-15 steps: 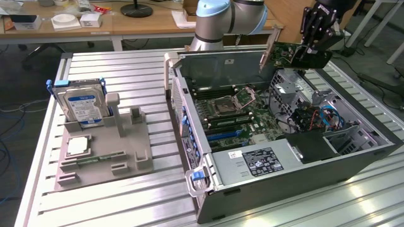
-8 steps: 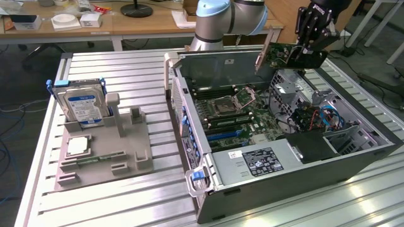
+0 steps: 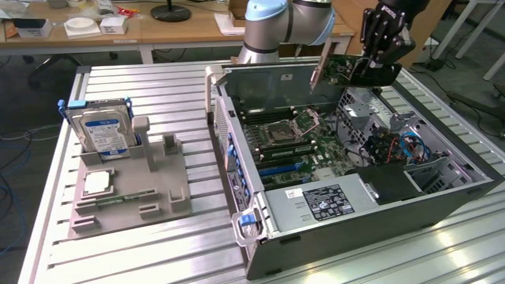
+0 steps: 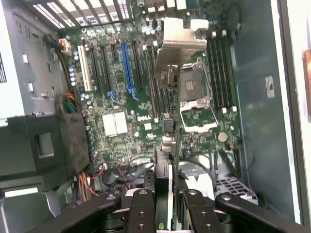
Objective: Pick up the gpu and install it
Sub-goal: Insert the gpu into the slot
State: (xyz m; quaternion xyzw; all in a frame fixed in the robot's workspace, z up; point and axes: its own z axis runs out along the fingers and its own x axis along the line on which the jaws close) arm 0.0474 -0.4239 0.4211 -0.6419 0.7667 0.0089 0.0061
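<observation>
The gpu point(image 3: 347, 68) hangs above the far end of the open computer case point(image 3: 442, 207), tilted, its silver bracket point(image 3: 321, 64) toward the exterior view's left. My black gripper point(image 3: 372, 62) is shut on the card's upper edge. In the wrist view the gpu point(image 4: 171, 128) appears edge-on between my fingers point(image 4: 144, 208), its bracket point(image 4: 182, 46) pointing down at the motherboard point(image 4: 116, 124). The card floats over the board near the CPU socket point(image 4: 197, 97), clear of the blue slot point(image 4: 127, 60) and touching nothing.
A grey holder point(image 3: 130, 195) at the exterior view's left carries a hard drive point(image 3: 103, 133), a CPU point(image 3: 96, 182) and a RAM stick point(image 3: 126, 197). Inside the case are a power supply point(image 3: 332, 201), cables point(image 3: 414, 148) and a black shroud point(image 4: 41, 145). Case walls surround the board.
</observation>
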